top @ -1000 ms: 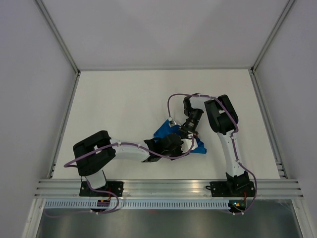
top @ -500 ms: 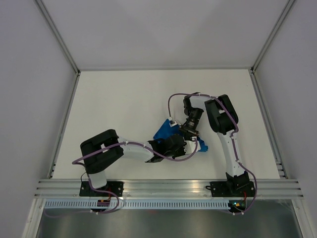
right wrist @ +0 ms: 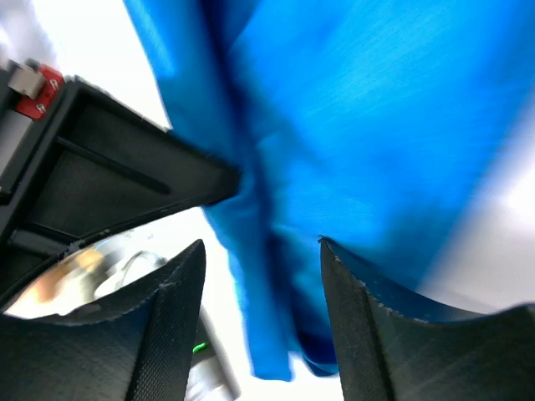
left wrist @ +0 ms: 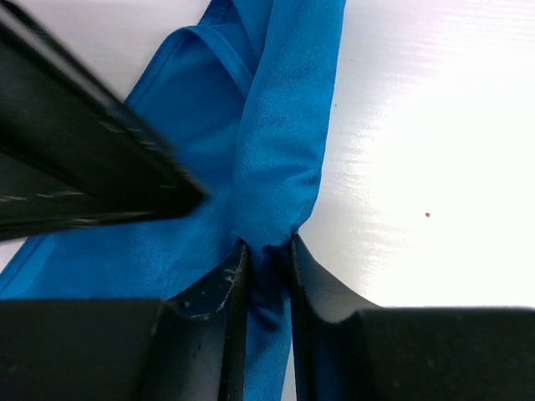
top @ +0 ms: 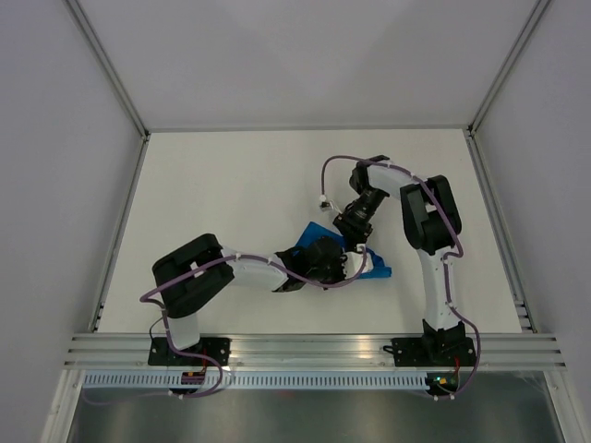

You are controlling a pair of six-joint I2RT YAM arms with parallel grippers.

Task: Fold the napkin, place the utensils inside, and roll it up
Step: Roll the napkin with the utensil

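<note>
Currently left gripper (left wrist: pixel 266 255) pinches a bunched ridge of the napkin (left wrist: pixel 284 134) — ridge runs straight away from its jaws; right gripper (right wrist: pixel 261 246) straddles the cloth, jaws apart, gripping nothing. Napkin lies on the table (top: pixel 231 185), between both arms.

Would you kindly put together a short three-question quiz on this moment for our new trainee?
1. True or false: the left gripper is pinching a bunched fold of the napkin.
2. How do the jaws of the right gripper stand? A) clamped shut on the cloth B) apart, with the blue cloth beyond them C) out of every view
3. Short answer: which of the task's things shows in none of the three views?

Key: 1 true; 2 B; 3 the utensils.
</note>
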